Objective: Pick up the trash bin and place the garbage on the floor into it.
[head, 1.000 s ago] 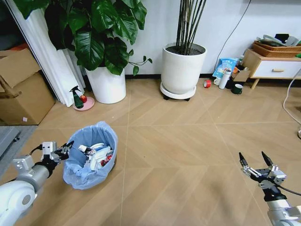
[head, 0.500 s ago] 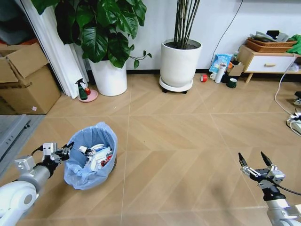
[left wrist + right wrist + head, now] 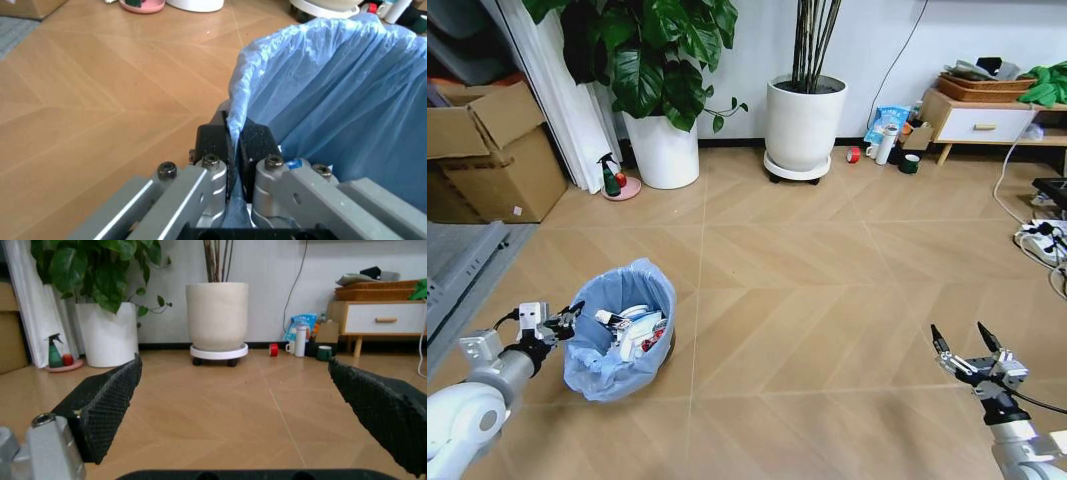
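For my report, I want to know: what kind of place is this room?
Probably a home or office room: herringbone wood floor, large potted plants, a low cabinet.

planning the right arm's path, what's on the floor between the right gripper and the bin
Nothing: in the head view only bare wood floor lies between the open right gripper and the bin.

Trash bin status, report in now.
Left tool shut on rim of round dark trash bin with crinkled light-blue bag. Right tool open, low over bare floor. Garbage inside bin. Nothing in the way.
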